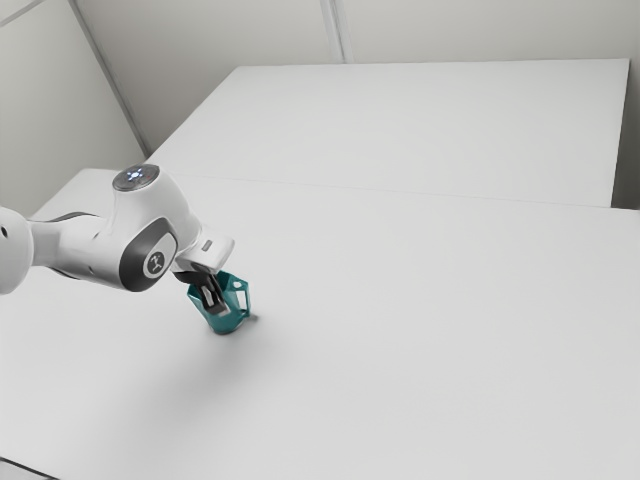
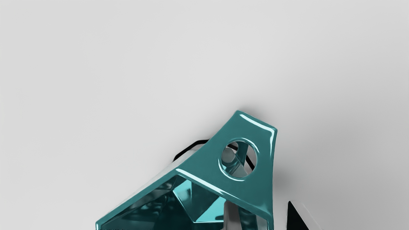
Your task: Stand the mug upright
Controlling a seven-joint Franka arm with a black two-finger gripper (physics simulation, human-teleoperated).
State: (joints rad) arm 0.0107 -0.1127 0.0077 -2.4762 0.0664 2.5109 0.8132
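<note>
The teal faceted mug (image 1: 233, 319) stands on its base on the table, opening up, its handle toward the exterior view's right. My gripper (image 1: 217, 304) comes down over its rim at a slant. The wrist view looks into the mug (image 2: 255, 195), past the broad handle top with its round hole. There my gripper (image 2: 264, 220) straddles the mug's wall: one finger (image 2: 232, 217) is inside the opening, the other (image 2: 296, 220) outside. Gaps show between both fingers and the wall, so the gripper is open. The mug's upper part is partly hidden behind the finger in the exterior view.
A wide white table (image 1: 430, 350) surrounds the mug, with another white surface (image 1: 420, 130) beyond it. Pale walls rise behind. A dark thin edge (image 1: 28, 469) crosses the near corner at the exterior view's left.
</note>
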